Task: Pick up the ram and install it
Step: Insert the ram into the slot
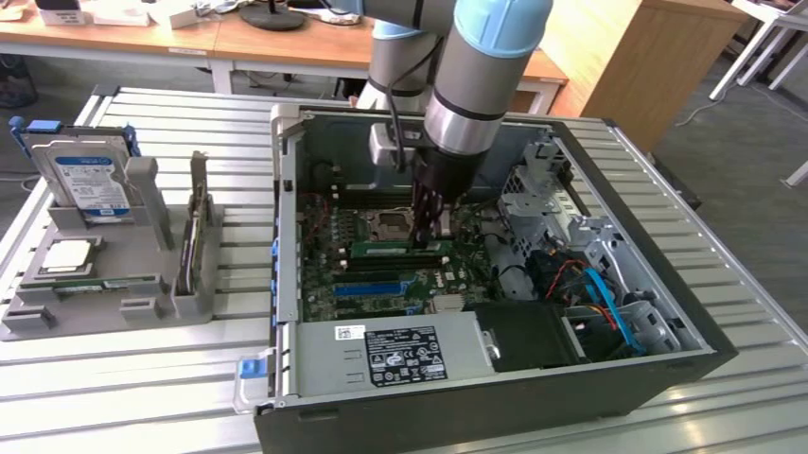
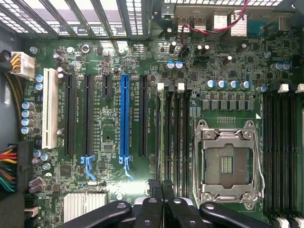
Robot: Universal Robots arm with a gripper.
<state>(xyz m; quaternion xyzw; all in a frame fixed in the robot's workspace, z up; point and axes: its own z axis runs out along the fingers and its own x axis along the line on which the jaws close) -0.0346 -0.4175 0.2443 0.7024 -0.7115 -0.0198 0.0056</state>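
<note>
On the slatted tabletop (image 1: 151, 378), inside the open case (image 1: 505, 421), the ram (image 1: 394, 249) stands on edge just beside the CPU socket (image 2: 227, 164), under the closed, narrow pincer (image 1: 427, 232). It looks light and stiff but fragile, so it is better to pinch the middle of its top edge.

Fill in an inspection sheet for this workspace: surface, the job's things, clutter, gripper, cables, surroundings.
Surface: slatted metal table carrying an open computer case.
Job's things: the ram stands on edge in a black slot beside the empty processor socket.
Clutter: grey holder on the exterior view's left, with a hard drive and a card standing in it.
Gripper: gripper shut, at one end of the ram; whether it pinches the ram cannot be told.
Cables: blue, red and black leads inside the case; coloured wire bundle at the board's edge.
Surroundings: wooden desks beyond the table.
</note>
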